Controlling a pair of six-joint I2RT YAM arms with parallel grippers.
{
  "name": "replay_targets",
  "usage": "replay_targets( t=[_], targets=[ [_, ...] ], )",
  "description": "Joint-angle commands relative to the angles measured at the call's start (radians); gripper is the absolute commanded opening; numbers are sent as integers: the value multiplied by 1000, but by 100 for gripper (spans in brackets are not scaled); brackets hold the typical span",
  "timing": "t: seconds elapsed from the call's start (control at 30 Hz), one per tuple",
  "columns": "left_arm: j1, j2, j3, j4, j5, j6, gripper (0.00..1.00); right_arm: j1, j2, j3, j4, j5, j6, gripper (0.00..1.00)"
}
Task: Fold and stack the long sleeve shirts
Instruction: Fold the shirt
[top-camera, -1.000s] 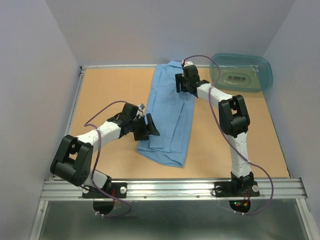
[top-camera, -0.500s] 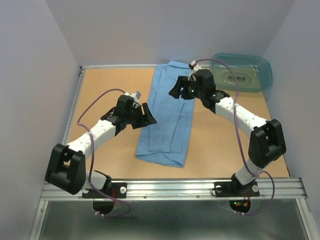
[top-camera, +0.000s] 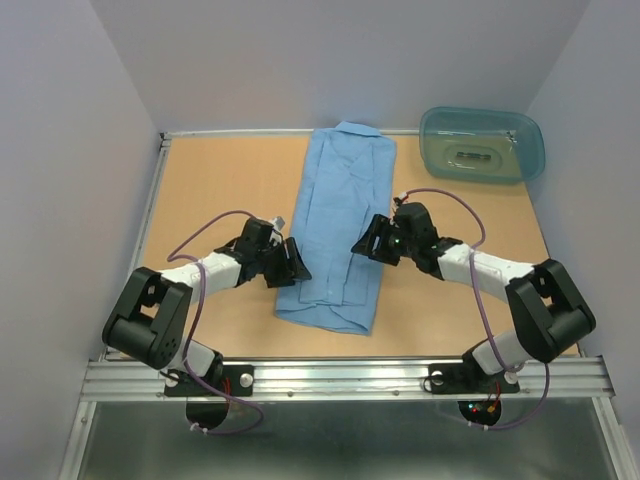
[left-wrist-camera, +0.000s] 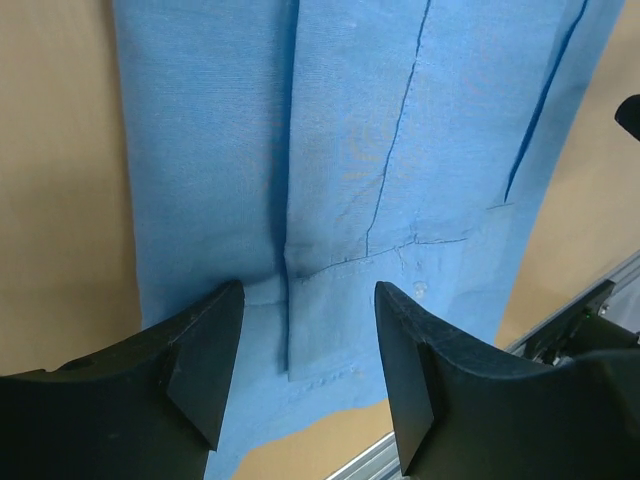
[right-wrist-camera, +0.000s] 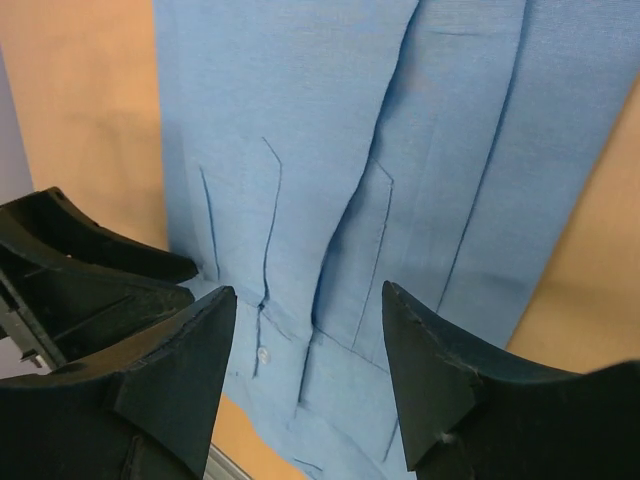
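Note:
A light blue long sleeve shirt (top-camera: 338, 225) lies folded into a long narrow strip down the middle of the table, collar at the far end. My left gripper (top-camera: 296, 262) is open and empty at the strip's lower left edge. My right gripper (top-camera: 367, 240) is open and empty at its lower right edge. The left wrist view shows the shirt (left-wrist-camera: 380, 150) with cuffs and a button between my open fingers (left-wrist-camera: 205, 365). The right wrist view shows the shirt (right-wrist-camera: 350, 150) between open fingers (right-wrist-camera: 440, 375), with the left gripper (right-wrist-camera: 80, 260) beyond.
A translucent teal plastic tub (top-camera: 482, 144) stands at the far right corner of the wooden table (top-camera: 215, 180). A metal rail (top-camera: 340, 376) runs along the near edge. Grey walls close in the sides and back.
The left gripper came down a little, nearly in place; the right one moved from the collar end to the lower right edge. The shirt strip lies straighter and flatter.

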Motion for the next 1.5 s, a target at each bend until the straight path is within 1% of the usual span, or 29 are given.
replay_targets(
  t=[0.0,0.07,0.17,0.2,0.23,0.27,0.33,0.43,0.5,0.53,0.57,0.6,0.63,0.67,0.7,0.73,0.77,0.83,0.87,0.9,0.93,1.0,1.07,1.17,1.37,1.47],
  targets=[
    [-35,32,-47,105,24,-62,66,-11,-92,-36,76,57,10,65],
    [-69,49,-57,163,27,-132,66,-17,-113,-45,43,71,-7,66],
    [-175,74,-58,229,10,-260,66,-43,-179,-43,-33,118,-39,66],
    [-245,78,-50,243,11,-289,66,-65,-196,-42,-50,129,-54,66],
    [-284,83,-22,266,-2,-319,66,-80,-233,-42,-86,143,-65,66],
    [-320,83,-4,266,-2,-341,66,-92,-233,-42,-87,149,-74,66],
    [-415,78,48,264,-45,-369,66,-140,-279,-45,-110,144,-99,66],
    [-440,22,76,249,-99,-398,66,-186,-316,-42,-125,88,-117,66],
    [-418,-38,102,219,-178,-375,66,-189,-330,-40,-126,71,-126,66],
    [-370,-52,137,203,-198,-325,66,-189,-331,-39,-126,57,-133,66],
    [-370,-60,157,189,-208,-297,66,-189,-333,-36,-126,48,-136,66],
    [-299,-61,176,174,-211,-271,66,-188,-333,-33,-126,38,-140,66],
    [-260,-55,195,169,-203,-243,66,-189,-336,-28,-128,26,-140,66],
    [-218,-43,234,169,-185,-204,66,-189,-336,-22,-128,8,-140,66],
    [-130,-3,257,174,-141,-179,66,-191,-337,-19,-129,-1,-140,66],
    [-97,24,283,175,-124,-153,66,-189,-334,-16,-129,-9,-137,66],
    [-66,90,347,175,-96,-96,66,-189,-331,-10,-126,-18,-139,66],
    [-2,170,421,168,-39,-55,66,-189,-324,-3,-128,-21,-136,66],
    [12,208,499,159,-1,-45,65,-189,-317,0,-128,-24,-140,66],
    [32,270,528,151,66,-38,65,-189,-316,3,-128,-21,-142,66],
    [35,294,571,152,85,-35,65,-189,-316,3,-126,-15,-143,66],
    [40,360,610,159,113,-22,65,-189,-316,0,-128,12,-139,66],
    [52,408,662,168,119,-11,65,-188,-317,-10,-128,32,-134,66],
    [75,523,718,177,116,-30,63,-188,-317,-20,-129,37,-120,66],
    [80,647,749,211,102,-77,62,-188,-290,-37,-129,5,-162,66],
    [81,667,717,211,76,-105,61,-189,-271,-45,-143,-26,-198,66]
  ],
)
